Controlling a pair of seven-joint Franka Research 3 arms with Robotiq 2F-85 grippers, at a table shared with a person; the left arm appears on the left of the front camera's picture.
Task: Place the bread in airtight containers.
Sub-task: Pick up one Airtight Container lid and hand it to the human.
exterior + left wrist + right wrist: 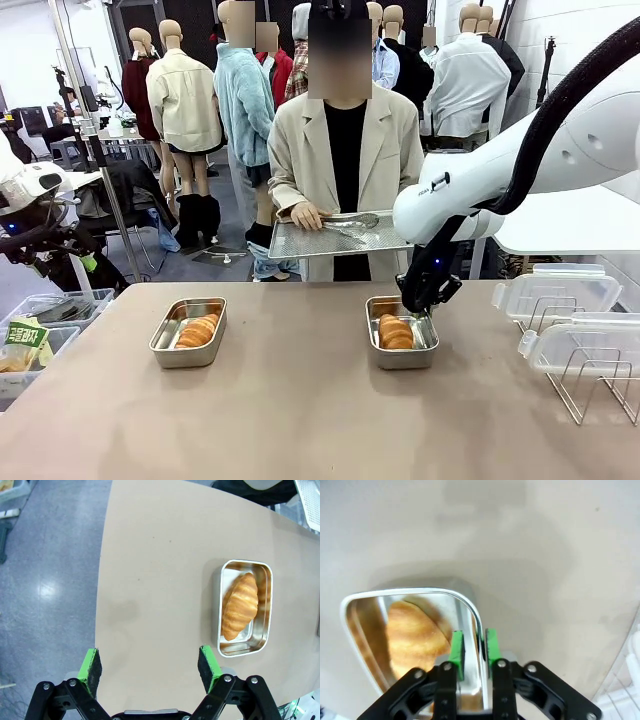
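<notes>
On the brown counter (pixel 300 420) shared with a person, two open steel tins sit well apart, each with one golden, ridged roll lying inside: the left roll (pixel 197 331) in the left tin (pixel 172 358), the right roll (pixel 396 332) in the right tin (pixel 402 361). The right gripper (pixel 421 308) reaches down at the right tin's far right corner. Seen from its wrist, its green pads (pixel 457 649) straddle the tin's wall, one inside and one outside. The jaws are narrowly parted, with a sliver of space at the inner pad, released rather than clenched. The left gripper (pixel 149 656) hangs above the counter's edge, jaws spread wide and grasping nothing, the left tin ahead of it. Across the counter, the person's hand (pixel 305 215) steadies a perforated tray (pixel 300 243) carrying tongs (pixel 352 221). Two clear lids (pixel 556 288) rest on wire racks (pixel 590 385) at the right.
</notes>
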